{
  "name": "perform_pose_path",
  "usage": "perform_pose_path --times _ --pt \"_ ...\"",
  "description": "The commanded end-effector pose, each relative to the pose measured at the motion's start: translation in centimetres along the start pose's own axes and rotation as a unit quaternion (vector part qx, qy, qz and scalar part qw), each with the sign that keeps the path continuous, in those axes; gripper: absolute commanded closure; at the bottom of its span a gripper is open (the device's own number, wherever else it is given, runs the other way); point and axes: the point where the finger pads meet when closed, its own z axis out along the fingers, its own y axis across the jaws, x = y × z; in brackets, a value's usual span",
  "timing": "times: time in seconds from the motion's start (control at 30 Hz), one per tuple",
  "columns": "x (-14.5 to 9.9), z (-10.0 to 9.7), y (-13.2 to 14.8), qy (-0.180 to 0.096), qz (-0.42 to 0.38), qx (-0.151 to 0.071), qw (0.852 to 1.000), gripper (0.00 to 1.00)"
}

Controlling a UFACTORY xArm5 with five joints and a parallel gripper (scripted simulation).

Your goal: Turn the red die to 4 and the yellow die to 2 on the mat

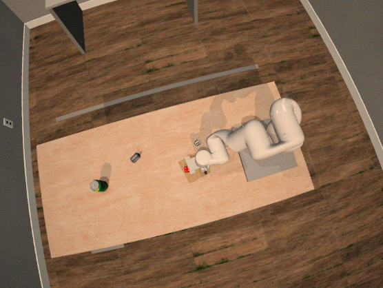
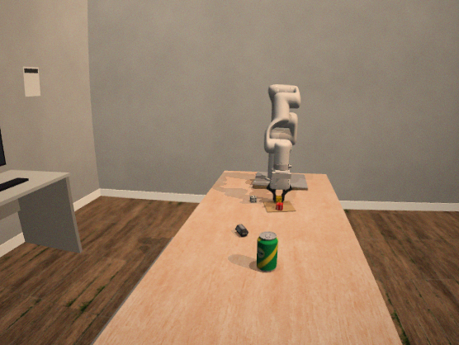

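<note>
The brown mat (image 2: 284, 206) lies on the table in front of the arm's base; it also shows in the overhead view (image 1: 193, 170). The red die (image 2: 279, 206) sits on the mat, also seen from above (image 1: 186, 169). My gripper (image 2: 279, 198) points straight down over the mat and is shut on the yellow die (image 2: 280, 199), just above and behind the red die. From above the wrist hides the yellow die. The white die (image 2: 253, 199) sits on the table left of the mat, off it, also seen from above (image 1: 197, 142).
A green soda can (image 2: 267, 250) stands upright mid-table. A small dark grey object (image 2: 242, 229) lies between the can and the mat. The arm's grey base plate (image 1: 268, 162) is behind the mat. A desk stands at the far left of the room.
</note>
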Motion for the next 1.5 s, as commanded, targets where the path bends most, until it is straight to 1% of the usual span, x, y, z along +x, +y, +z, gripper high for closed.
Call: perform_pose_path --times 0.0,1.47 --pt "0.13 -0.1 0.0 0.002 0.0 0.0 1.0 0.73" --pt "0.13 0.35 -0.01 0.002 0.0 0.0 1.0 0.73"
